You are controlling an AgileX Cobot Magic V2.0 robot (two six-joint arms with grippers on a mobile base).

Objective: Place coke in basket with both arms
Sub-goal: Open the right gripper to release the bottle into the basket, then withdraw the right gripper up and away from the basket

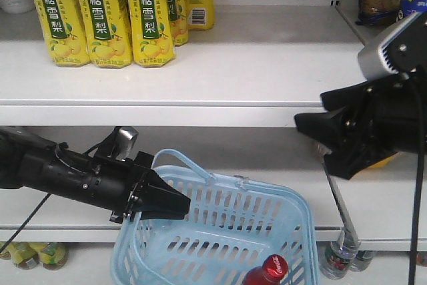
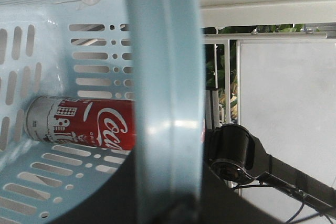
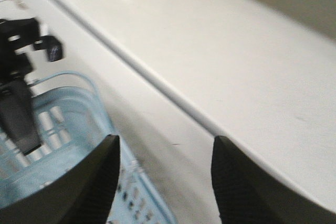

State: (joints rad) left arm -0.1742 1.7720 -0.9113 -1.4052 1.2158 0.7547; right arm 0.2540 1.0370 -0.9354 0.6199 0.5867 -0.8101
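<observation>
Blue basket holds the coke; left claw clamps its rim, right claw gapes.

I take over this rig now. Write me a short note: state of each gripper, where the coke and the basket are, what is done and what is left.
Left gripper: shut on the basket, holding its near-left rim.
Right gripper: open, empty, up beside the shelf, apart from the basket.
Coke: lying on its side inside the basket, on the bottom against the slotted wall.
Done: the coke is in the basket.
Left: probably only to release the basket and pull both arms back.
</observation>
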